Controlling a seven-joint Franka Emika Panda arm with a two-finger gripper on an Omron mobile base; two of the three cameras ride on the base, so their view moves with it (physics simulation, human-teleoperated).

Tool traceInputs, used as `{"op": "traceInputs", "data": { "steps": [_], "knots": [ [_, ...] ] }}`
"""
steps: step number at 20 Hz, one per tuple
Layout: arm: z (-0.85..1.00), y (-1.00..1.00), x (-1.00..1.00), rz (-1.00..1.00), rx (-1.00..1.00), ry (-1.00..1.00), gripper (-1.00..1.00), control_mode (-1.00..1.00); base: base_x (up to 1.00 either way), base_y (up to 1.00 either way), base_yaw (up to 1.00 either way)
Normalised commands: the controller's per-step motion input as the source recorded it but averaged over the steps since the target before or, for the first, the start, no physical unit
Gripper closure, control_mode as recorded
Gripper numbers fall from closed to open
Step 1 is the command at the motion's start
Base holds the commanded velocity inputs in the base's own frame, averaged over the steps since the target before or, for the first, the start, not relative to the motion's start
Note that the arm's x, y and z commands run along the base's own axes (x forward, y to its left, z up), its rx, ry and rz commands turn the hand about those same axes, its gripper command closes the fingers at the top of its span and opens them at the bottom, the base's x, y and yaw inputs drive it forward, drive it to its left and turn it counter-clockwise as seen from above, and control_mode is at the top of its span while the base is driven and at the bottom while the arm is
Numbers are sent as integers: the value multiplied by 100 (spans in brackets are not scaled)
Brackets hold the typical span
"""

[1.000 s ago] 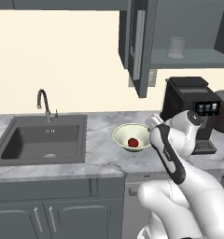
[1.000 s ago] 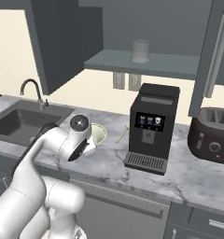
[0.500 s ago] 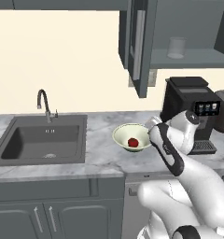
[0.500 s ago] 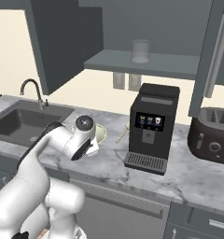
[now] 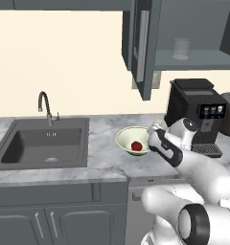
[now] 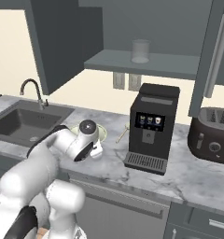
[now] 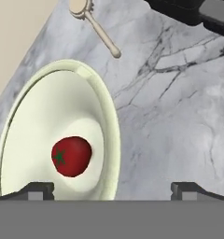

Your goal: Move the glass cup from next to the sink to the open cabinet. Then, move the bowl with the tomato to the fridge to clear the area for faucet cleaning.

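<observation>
A black coffee machine (image 6: pixel 152 126) stands just beyond the gripper (image 7: pixel 113 187), with a toaster (image 6: pixel 213 135) farther off and a small wooden spoon (image 7: pixel 96 25) lying on the marble counter (image 7: pixel 179 107) ahead of the fingertips. The jaws are spread wide and hold nothing. They straddle the near rim of the bowl (image 7: pixel 53 140), one fingertip over its inside, the other over bare counter. The tomato (image 7: pixel 71 156) rests in the bowl. The glass cup (image 6: pixel 140 51) sits up in the open cabinet (image 6: pixel 146 63), well above.
</observation>
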Motion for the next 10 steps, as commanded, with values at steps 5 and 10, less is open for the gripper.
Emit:
{"op": "traceInputs", "data": {
  "steps": [5,10],
  "knots": [
    [-35,0,64,0,-2,0,-100,-100,0,0,0],
    [-45,0,40,0,-1,0,-100,-100,0,0,0]
  ]
}}
